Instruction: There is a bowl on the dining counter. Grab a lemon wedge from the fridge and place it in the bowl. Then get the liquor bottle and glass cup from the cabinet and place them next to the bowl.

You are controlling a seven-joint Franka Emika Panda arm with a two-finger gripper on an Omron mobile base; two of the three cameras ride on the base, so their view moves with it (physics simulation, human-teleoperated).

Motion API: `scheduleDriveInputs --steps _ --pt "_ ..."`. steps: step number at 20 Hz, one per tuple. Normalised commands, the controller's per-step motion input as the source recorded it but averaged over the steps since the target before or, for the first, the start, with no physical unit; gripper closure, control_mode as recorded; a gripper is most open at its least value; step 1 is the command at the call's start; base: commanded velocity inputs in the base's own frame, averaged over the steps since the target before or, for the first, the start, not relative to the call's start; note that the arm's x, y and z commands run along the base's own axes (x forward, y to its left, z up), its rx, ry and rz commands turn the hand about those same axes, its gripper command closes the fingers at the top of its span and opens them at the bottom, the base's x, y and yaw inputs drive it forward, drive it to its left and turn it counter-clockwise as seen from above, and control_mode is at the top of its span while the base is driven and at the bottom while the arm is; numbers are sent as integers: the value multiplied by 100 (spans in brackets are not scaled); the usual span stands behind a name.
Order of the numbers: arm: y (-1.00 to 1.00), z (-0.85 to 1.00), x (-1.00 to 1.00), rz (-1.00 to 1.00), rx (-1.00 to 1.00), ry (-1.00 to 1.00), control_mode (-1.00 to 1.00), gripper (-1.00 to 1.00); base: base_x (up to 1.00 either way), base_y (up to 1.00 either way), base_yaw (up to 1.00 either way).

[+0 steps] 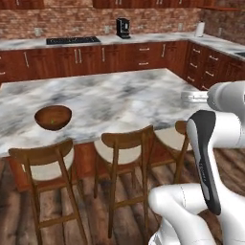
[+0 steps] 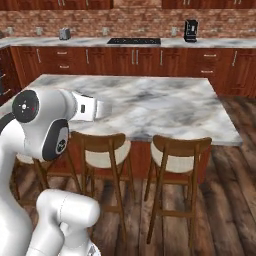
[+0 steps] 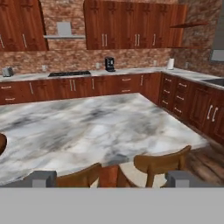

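Jaws spread wide with nothing between them on the white two-finger gripper (image 3: 109, 178), just the two grey finger tips (image 3: 41, 178) poking up at the bottom of the hand view. Hanging level above the near edge of the big dining counter with the white-grey veined marble top and red-brown wood base (image 1: 110, 98), pointing across it toward the back wall. Right below, three brown wooden stools with pale cream seats (image 1: 123, 143) tucked against the island's near side. Over on the counter's left end in the left base view, the round dark-brown wooden bowl (image 1: 53, 117), sitting upright near the front edge, well apart from the gripper, with a tiny greenish-yellow speck inside, too small to say what exactly. Further back, a long marble wall counter on red-brown cabinets (image 3: 87, 74), with a flat black cooktop (image 1: 72, 40) set into it and a small black coffee machine (image 1: 123, 27) standing to the right of that. Red brick wall (image 2: 125, 22) behind, dark wood plank floor (image 2: 225, 200) down below.
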Motion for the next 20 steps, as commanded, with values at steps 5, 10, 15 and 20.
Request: scheduleDriveInputs --steps 5,10,15,20 --pt "0 0 0 0 0 0 100 -100 0 -100 0" --pt "0 0 0 0 0 0 100 -100 0 -100 0" --pt "0 0 0 0 0 0 100 -100 1 -100 0" --pt "0 0 0 0 0 0 100 -100 3 -100 4"
